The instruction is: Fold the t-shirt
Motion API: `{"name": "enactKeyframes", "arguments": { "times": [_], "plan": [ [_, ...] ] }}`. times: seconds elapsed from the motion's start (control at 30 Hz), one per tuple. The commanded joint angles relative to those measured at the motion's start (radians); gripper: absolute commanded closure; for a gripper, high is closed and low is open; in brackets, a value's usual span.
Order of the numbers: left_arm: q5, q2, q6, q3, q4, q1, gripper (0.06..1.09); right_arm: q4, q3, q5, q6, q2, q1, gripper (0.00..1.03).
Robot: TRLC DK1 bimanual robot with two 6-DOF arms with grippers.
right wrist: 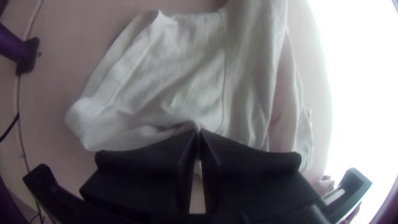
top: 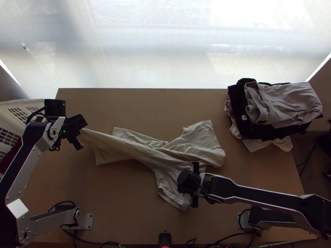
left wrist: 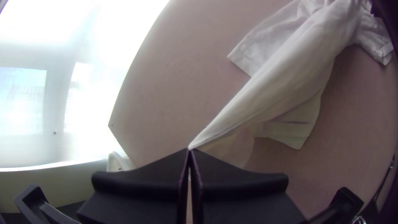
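The left gripper (left wrist: 189, 150) pinches a drawn-out corner of the bunched t-shirt (top: 142, 152); the right gripper (right wrist: 198, 130) clamps it towards the opposite end, presumably so tension straightens it.

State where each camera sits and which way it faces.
Top view: fixed high over the table's near edge, facing steeply down; left arm and right arm show.
Left wrist view: on that wrist, facing the t-shirt past the left gripper.
Right wrist view: on that wrist, facing the t-shirt past the right gripper.
Both wrist views share the t-shirt.
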Motion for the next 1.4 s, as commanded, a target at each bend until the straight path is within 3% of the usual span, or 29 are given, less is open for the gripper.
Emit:
{"name": "enactKeyframes", "arguments": {
  "times": [0.0,0.4,0.73,1.0,1.17,1.37],
  "plan": [
    [0.002,-0.009,-0.036,0.016,-0.002,0.025,1.05,-0.085,0.126,-0.018,0.029,-0.016,-0.076,1.00],
    [0.117,-0.142,-0.120,0.090,-0.087,0.209,1.04,-0.450,0.537,-0.142,0.087,-0.099,-0.306,1.00],
    [0.216,-0.353,-0.278,0.118,-0.168,0.221,1.04,-0.563,0.611,-0.299,0.106,-0.185,-0.489,1.00],
    [0.270,-0.681,-0.350,0.093,-0.176,0.214,1.04,-0.663,0.708,-0.303,0.155,-0.393,-0.542,1.00],
    [0.302,-0.883,-0.524,0.096,-0.153,0.166,1.04,-0.661,0.726,-0.290,0.262,-0.539,-0.699,1.00],
    [0.496,-0.997,-0.708,0.101,-0.145,0.192,1.04,-0.672,0.659,-0.297,0.360,-0.706,-0.846,1.00]
  ]
}}
